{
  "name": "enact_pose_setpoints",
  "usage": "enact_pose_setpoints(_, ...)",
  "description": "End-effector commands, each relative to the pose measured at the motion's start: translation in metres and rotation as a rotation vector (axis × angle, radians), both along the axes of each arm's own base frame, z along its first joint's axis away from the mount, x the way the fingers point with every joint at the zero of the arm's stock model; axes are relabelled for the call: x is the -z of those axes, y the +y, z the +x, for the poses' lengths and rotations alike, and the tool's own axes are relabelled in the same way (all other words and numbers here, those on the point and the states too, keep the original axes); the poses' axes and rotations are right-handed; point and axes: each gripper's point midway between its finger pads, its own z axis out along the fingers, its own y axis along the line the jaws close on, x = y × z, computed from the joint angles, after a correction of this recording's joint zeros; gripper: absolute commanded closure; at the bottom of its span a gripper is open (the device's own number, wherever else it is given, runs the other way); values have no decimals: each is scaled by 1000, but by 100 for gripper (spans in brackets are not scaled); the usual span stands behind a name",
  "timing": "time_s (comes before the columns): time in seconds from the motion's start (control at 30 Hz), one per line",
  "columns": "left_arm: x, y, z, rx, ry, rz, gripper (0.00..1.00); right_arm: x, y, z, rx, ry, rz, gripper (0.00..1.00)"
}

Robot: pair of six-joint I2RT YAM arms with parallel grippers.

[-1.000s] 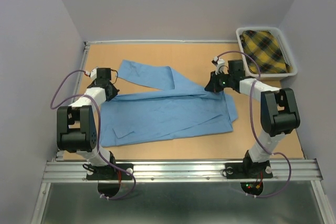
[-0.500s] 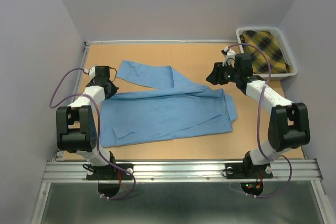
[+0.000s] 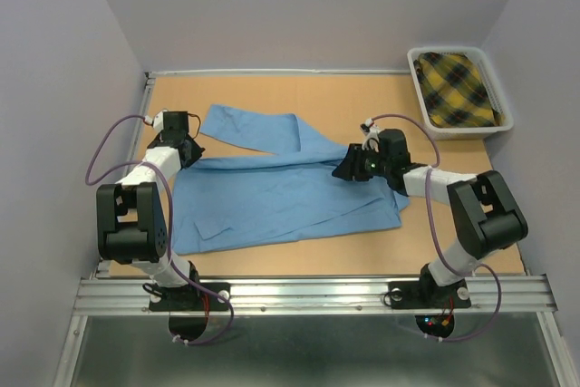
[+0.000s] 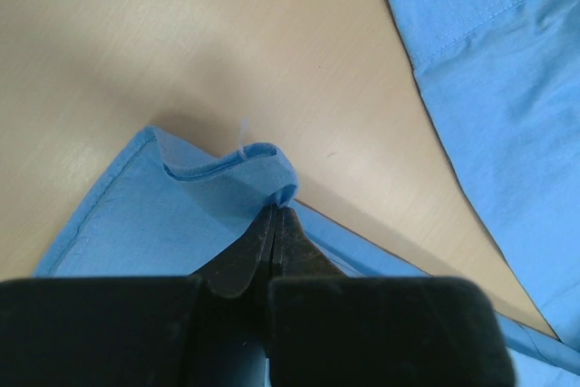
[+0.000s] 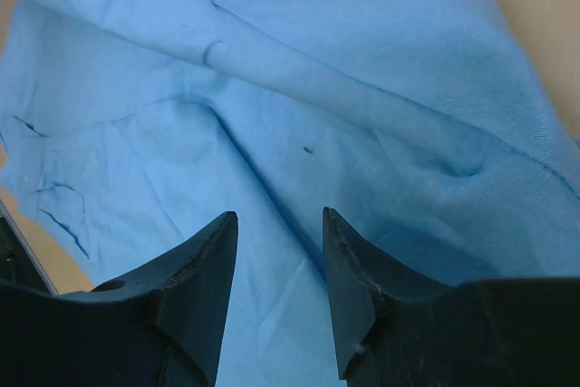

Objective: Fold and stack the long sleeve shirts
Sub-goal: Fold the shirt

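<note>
Blue shirt [image 3: 281,197] lies spread out flat in the middle of the table [image 3: 335,97], as you see from the top camera. Your left gripper [image 3: 192,147] is at the far left corner of the blue shirt. Your right gripper [image 3: 344,172] is over its right side, near the far edge. A white bin [image 3: 444,48] sits at the far right corner of the table, with a yellow checked cloth [image 3: 458,88] in it.

From the left wrist, your left gripper [image 4: 276,215] is pinched tight on a small fold at the edge of the blue shirt [image 4: 181,215]. The bare table [image 4: 227,43] shows past the fold.

From the right wrist, your right gripper [image 5: 279,219] has its two fingers apart with nothing between them. The blue shirt [image 5: 362,88] fills almost all you see under it. You cannot tell if the fingers touch the cloth.
</note>
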Motion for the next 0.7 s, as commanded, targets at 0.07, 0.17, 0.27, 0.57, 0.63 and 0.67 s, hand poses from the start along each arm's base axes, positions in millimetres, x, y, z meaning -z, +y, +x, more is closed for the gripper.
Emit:
enact_pose_setpoints(0.07,-15,4,6,3,-38,11,100,-3,-6,36,105,-131,-10,53)
enact_pose_setpoints(0.17,-11,6,1,0,-28,21,100,0,-22,58,211,-159,-49,54)
enact_pose_setpoints(0.27,-3,7,-6,-2,-9,23,100,4,-35,77,296,-160,-29,55)
enact_pose_setpoints(0.57,9,6,-17,3,9,17,100,4,-43,111,417,-162,87,69)
enact_pose_setpoints(0.63,9,8,-18,1,8,19,100,4,-47,118,444,-172,80,77)
enact_pose_setpoints(0.67,8,8,-19,1,7,21,100,8,-50,121,448,-171,70,77)
